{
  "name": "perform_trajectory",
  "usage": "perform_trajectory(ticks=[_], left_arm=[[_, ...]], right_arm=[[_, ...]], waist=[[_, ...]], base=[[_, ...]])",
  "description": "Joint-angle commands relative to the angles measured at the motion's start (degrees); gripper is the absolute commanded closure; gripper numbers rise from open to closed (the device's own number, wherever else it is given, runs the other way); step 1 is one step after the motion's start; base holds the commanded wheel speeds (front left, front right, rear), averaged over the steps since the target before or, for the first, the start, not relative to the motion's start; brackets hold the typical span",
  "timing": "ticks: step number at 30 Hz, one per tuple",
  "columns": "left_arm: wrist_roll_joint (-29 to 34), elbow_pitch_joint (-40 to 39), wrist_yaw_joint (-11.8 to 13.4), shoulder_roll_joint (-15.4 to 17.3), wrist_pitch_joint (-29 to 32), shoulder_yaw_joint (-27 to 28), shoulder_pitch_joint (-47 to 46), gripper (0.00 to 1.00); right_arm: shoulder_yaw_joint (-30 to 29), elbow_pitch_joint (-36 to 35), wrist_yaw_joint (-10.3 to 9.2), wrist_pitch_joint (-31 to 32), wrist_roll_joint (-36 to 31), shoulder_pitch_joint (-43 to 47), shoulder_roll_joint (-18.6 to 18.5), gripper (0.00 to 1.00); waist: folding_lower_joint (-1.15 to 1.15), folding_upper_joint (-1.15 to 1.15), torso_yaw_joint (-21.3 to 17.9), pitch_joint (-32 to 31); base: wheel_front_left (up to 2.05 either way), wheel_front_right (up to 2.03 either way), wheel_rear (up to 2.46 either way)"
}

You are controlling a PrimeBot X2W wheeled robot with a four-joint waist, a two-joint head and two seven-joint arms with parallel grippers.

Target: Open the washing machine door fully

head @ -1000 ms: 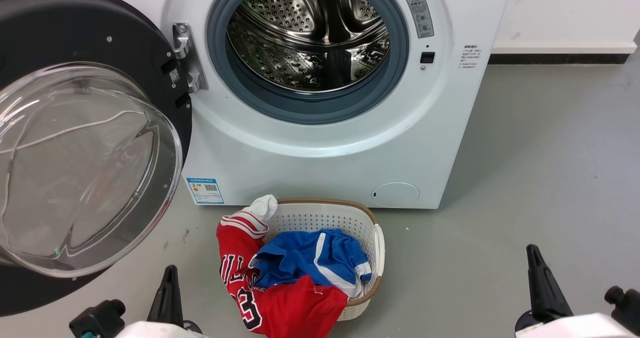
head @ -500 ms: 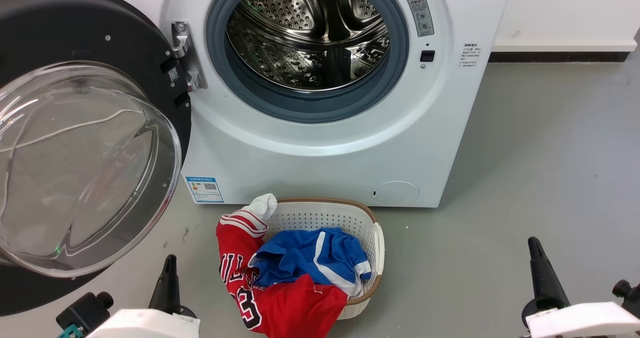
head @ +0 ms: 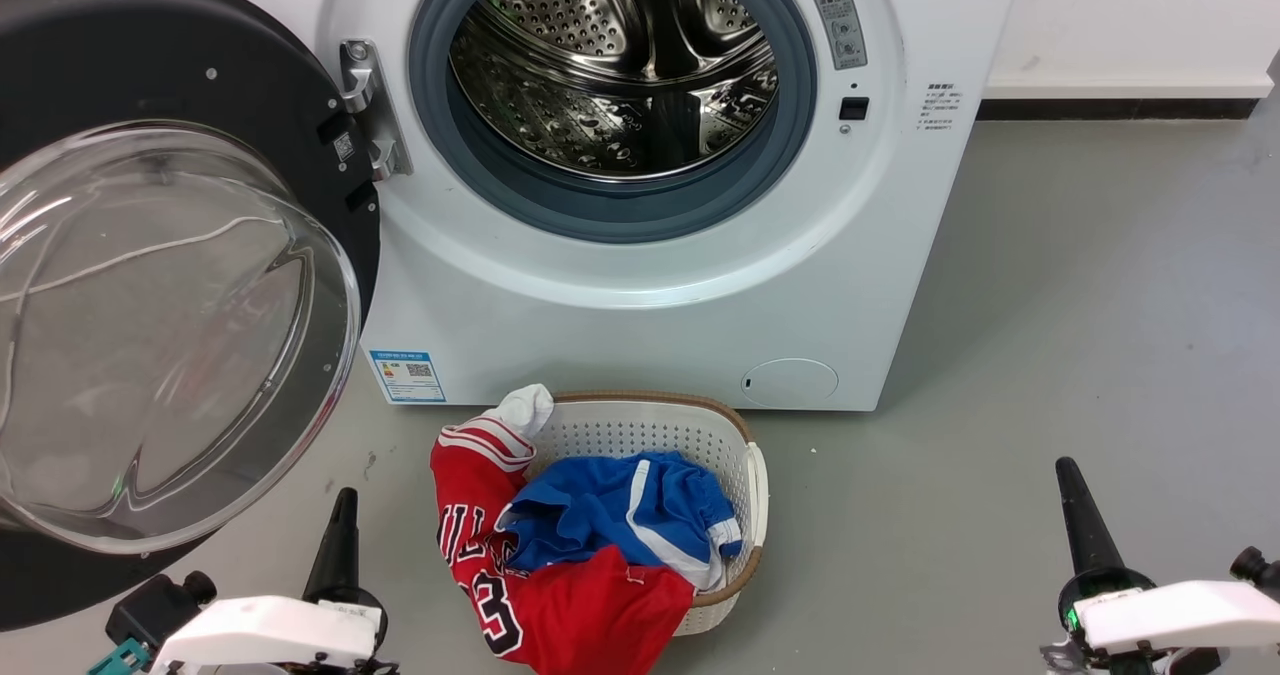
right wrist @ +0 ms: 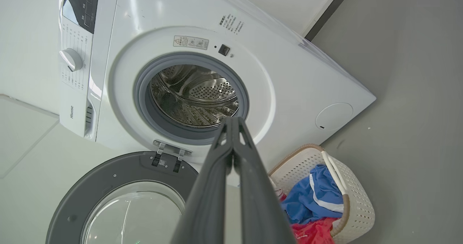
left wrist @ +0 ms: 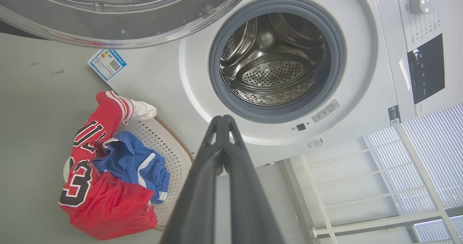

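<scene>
Surroundings, head view, left to right. Between the left gripper (head: 346,503) and the washing machine door (head: 170,285) we see bare grey floor (head: 1080,305), smooth and faintly scuffed. A laundry basket (head: 640,433) stands at 6 o'clock of the washing machine (head: 640,305), just before its front and between our two grippers. It sits in the line from the right gripper (head: 1068,470) to the door. A red jersey (head: 580,615) spills over the basket's near-left rim, and a blue garment (head: 610,510) lies crumpled on it.

Materials and shapes. The door is round, a glossy black ring around a clear bulging glass bowl. The hinge (head: 370,105) is bright metal, at 9 o'clock of the opening. The machine is a white glossy box. Its gasket (head: 620,213) is grey rubber, and its drum (head: 615,65) is perforated steel with raised ribs. A blue label (head: 407,376) sits at 7 o'clock on the front and a round cap (head: 790,382) at 5 o'clock. The basket is white perforated plastic with a brown rim.

Door and grippers. The door hangs swung wide at 9 o'clock of the machine, inner face toward us. The left gripper is clenched on nothing, and its fingertips (left wrist: 217,124) meet in the left wrist view. The door lies near at its 10 o'clock, apart from it. The right gripper is likewise clenched and empty, fingertips (right wrist: 226,132) together. The door is well apart at its 10 o'clock.
</scene>
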Motion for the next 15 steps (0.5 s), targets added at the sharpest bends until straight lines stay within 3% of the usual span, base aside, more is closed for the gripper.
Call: perform_trajectory(ticks=[1, 15], left_arm=[[-1.7, -0.3, -0.4, 0.0, 0.4, 0.3, -1.3, 1.0], [-10.2, 0.5, -1.2, 0.0, 2.4, 0.9, -2.9, 1.0]], right_arm=[[-0.2, -0.2, 0.01, 0.4, 1.7, -1.8, -0.4, 1.0], [-0.8, 1.1, 0.01, 2.5, 9.7, -3.2, -0.4, 1.0]], waist=[[0.0, 0.0, 0.0, 0.0], [0.0, 0.0, -0.1, 0.2]], base=[[0.0, 0.0, 0.0], [0.0, 0.0, 0.0]])
